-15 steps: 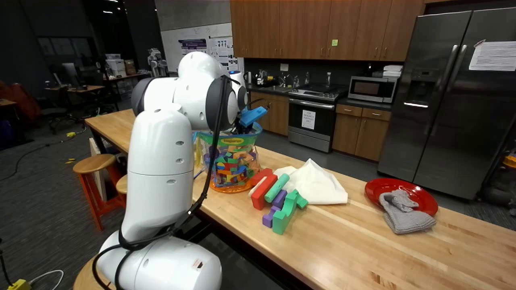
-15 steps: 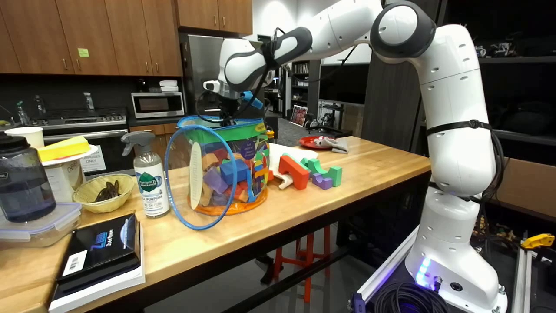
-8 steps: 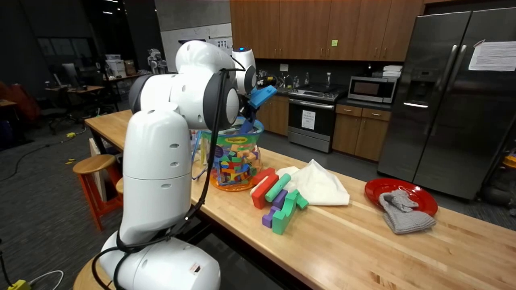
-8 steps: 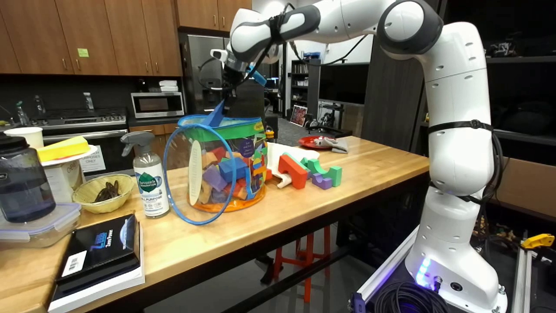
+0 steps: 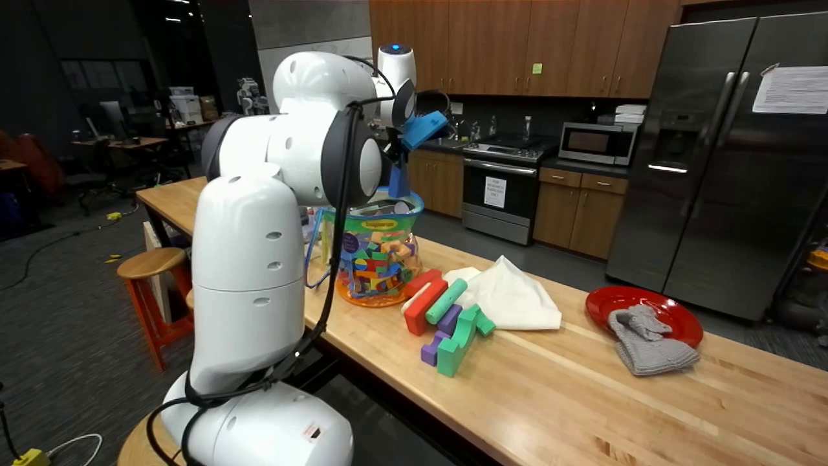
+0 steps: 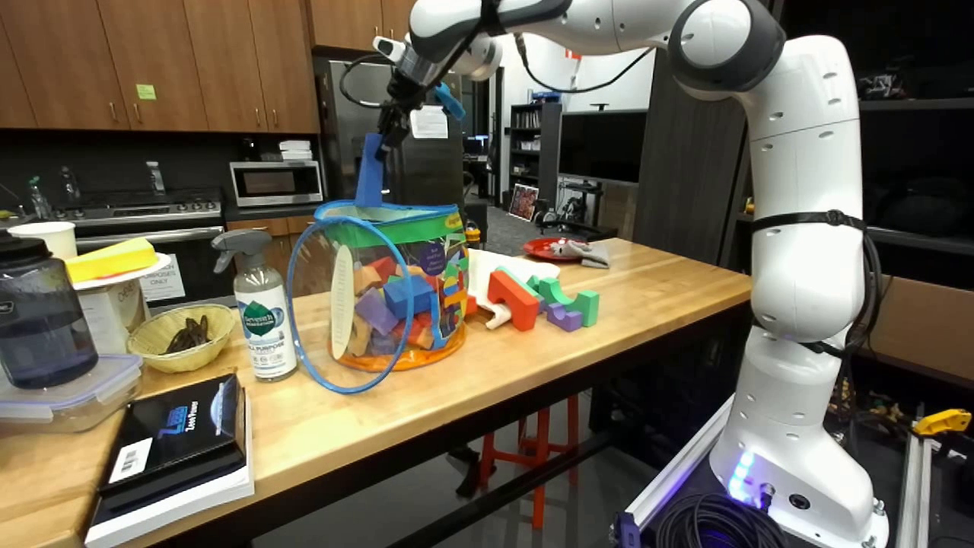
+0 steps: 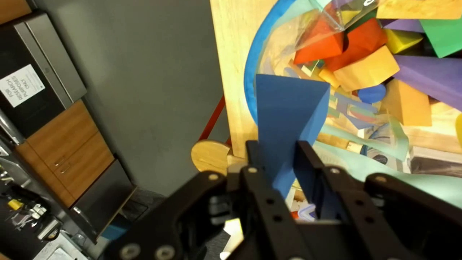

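My gripper (image 7: 275,148) is shut on a long blue wedge-shaped block (image 7: 287,104), one finger on each side. The block also shows in both exterior views (image 5: 399,182) (image 6: 370,173), hanging downward from the fingers. Its lower end is near the rim of a clear bag; I cannot tell whether it touches. The bag (image 6: 423,230) has a green band, a blue rim and an orange base, and holds many coloured blocks. In the wrist view the bag's blue rim (image 7: 250,74) curves behind the held block, with red, orange, purple and green blocks inside.
The bag's open lid hoop (image 6: 412,304) leans toward a spray bottle (image 6: 262,327). Red (image 5: 425,307), green (image 5: 457,343) and purple blocks and a white cloth (image 5: 508,299) lie beside the bag. A red plate (image 5: 605,299) with grey cloth lies further along. Books (image 6: 175,434) are near the edge.
My gripper has risen out of the bag, bringing the blue block up with it. The block now hangs more upright than half a second ago. The bag shifted slightly, then stayed in place.
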Motion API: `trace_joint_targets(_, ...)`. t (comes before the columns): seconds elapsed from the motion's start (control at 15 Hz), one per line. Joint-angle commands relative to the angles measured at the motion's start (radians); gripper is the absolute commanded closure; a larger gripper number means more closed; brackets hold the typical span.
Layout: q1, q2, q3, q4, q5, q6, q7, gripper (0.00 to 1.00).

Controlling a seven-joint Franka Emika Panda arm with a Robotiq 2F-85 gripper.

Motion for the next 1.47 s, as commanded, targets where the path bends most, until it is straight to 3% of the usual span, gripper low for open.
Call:
trace_joint_targets(0.0,-0.051,-0.035,-0.001,-0.007,0.081,0.022,-0.096,0.93)
trace_joint_targets(0.53,-0.201,-0.093,-0.043,-0.023,0.226,0.067,-0.299,0.93)
trace_joint_targets(0.93,-0.279,-0.118,-0.077,-0.063,0.284,0.086,-0.362,0.93)
trace_joint_targets(1.0,-0.286,-0.119,-0.082,-0.069,0.288,0.093,-0.365,0.46)
trace_joint_targets(1.07,-0.271,-0.084,-0.076,-0.025,0.260,0.072,-0.336,0.71)
trace_joint_targets(1.33,-0.282,-0.086,-0.082,-0.034,0.262,0.079,-0.340,0.48)
trace_joint_targets(1.4,-0.282,-0.086,-0.082,-0.034,0.262,0.079,-0.340,0.46)
